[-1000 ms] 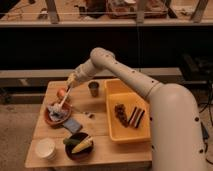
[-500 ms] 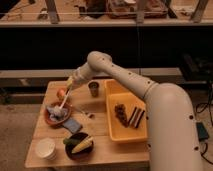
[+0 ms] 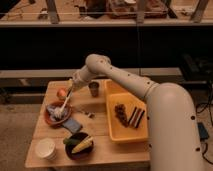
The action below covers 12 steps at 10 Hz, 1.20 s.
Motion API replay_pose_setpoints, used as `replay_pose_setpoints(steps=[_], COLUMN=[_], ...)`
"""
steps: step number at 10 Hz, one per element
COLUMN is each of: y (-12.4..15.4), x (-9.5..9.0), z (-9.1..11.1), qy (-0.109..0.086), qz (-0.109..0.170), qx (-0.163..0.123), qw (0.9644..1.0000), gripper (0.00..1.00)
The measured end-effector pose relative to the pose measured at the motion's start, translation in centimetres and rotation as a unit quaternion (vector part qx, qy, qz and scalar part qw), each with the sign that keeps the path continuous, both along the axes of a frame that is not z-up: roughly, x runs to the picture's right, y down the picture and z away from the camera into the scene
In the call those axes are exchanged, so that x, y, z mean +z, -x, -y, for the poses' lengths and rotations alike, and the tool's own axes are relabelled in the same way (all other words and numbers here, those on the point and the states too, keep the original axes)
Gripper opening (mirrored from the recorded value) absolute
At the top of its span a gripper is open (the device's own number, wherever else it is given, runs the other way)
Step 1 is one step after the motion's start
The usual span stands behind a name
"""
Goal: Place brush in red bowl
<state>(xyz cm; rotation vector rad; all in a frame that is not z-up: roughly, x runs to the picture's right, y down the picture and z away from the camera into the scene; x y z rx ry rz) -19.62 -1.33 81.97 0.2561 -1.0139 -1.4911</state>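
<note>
The brush [image 3: 64, 104], light and stiff, leans up toward the open gripper [image 3: 71, 87], let go, head in the bowl [image 3: 49, 117].

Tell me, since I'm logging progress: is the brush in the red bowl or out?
In: the brush slants with its head inside the red bowl, its handle rising to the claw above the rim.
</note>
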Motion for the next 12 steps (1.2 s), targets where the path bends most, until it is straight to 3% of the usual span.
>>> replay_pose_setpoints(steps=[5,8,10,12], y=[-0.8,-1.0,-2.2,-2.3], x=[0.1,-1.1,-1.6,-1.7], z=[0.5,2.2,3.5,3.9], qy=[0.018,-0.005,-0.023,-0.027], qz=[-0.006,-0.055,-0.1,-0.113], qx=[-0.015,-0.033,-0.034,-0.033], qw=[0.9997,0.998,0.9941,0.9927], gripper=[0.8,0.8,0.8,0.8])
